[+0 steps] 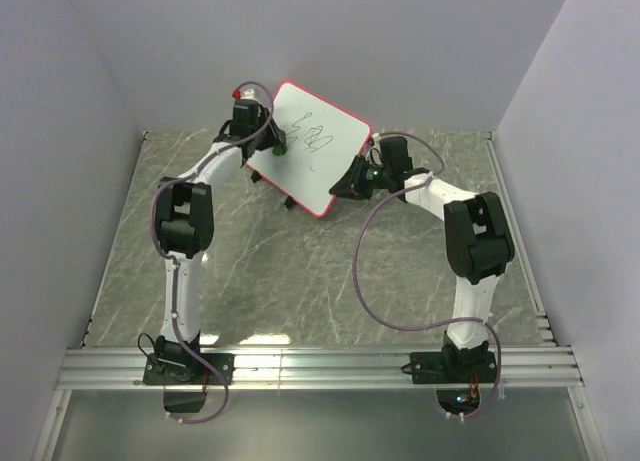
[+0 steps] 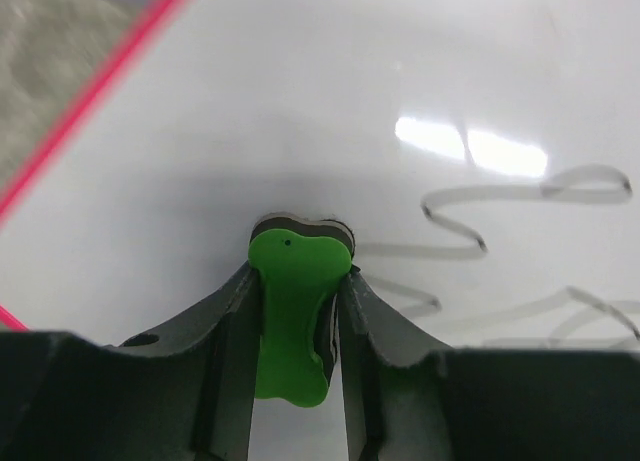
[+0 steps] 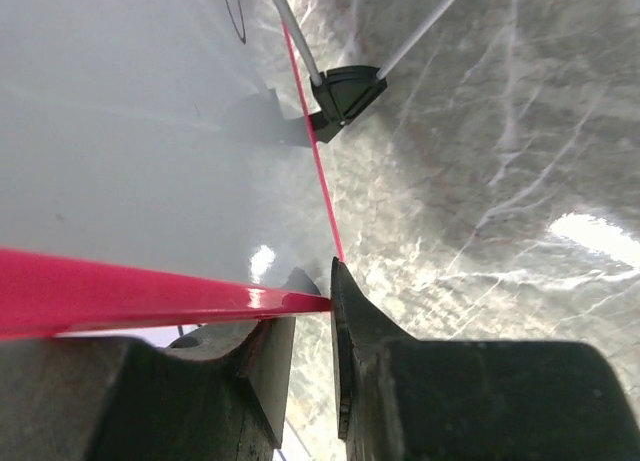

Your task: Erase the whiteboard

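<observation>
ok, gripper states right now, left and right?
Left gripper: shut on the eraser.
Right gripper: shut on the whiteboard frame.

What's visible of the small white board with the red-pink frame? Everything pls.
The small white board with rounded red-pink frame has a glossy face with glare. Dark scribbled pen marks sit on its upper middle. It stands tilted at the far middle of the grey marbled table, a black foot on its edge. The right gripper is shut on the frame; the left gripper holds a green-black eraser block against the face beside the marks.
</observation>
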`<state>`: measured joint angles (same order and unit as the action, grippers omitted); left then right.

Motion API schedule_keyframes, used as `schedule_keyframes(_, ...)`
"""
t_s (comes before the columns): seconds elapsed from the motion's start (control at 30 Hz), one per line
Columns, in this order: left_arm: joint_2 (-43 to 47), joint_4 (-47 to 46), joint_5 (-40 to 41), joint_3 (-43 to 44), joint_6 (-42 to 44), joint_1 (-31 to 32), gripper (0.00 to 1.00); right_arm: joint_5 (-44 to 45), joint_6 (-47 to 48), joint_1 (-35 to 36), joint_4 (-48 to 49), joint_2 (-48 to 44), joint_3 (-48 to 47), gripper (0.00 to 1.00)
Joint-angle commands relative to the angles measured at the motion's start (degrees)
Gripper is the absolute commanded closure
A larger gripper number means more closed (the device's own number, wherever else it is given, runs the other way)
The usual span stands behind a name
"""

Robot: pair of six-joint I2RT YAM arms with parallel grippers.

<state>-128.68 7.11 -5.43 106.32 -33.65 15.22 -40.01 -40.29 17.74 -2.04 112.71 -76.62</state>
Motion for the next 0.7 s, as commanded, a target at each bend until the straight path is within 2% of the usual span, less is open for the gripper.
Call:
schedule_keyframes(0.0,-6.75,0.18,-1.14,6.59,0.69,-0.54,1.0,-10.26,7.42,5.46,-12.89,-2.23,-0.63,1.0)
schedule_keyframes(0.17,-7.73,-0.78,-5.9,8.02,0.69,-0.37,1.0,-10.18,7.78,6.17,-14.13,-1.17,-1.43,1.0)
schedule_keyframes(0.27,-2.73,-3.14,-8.71,1.98,0.96,1.82,1.0,-9.82,6.9,6.17,-13.69,0.41,-2.92,1.0)
schedule_keyframes(0.37,4.3,-6.4,-10.47,-11.7,0.51,4.54,1.0,-9.47,5.67,6.17,-12.99,2.16,-4.94,1.0)
schedule_keyframes(0.47,8.79,-6.41,-12.58,-18.31,1.3,8.05,1.0,-9.56,4.0,6.08,-11.15,3.48,-6.0,1.0)
schedule_keyframes(0.57,12.57,-9.22,-14.52,-24.04,0.52,9.91,1.0,-9.65,2.59,6.17,-9.3,3.92,-5.74,1.0)
schedule_keyframes(0.67,12.93,-9.23,-14.35,-23.8,0.69,11.67,1.0,-9.39,2.68,6.17,-8.59,3.93,-5.12,1.0)
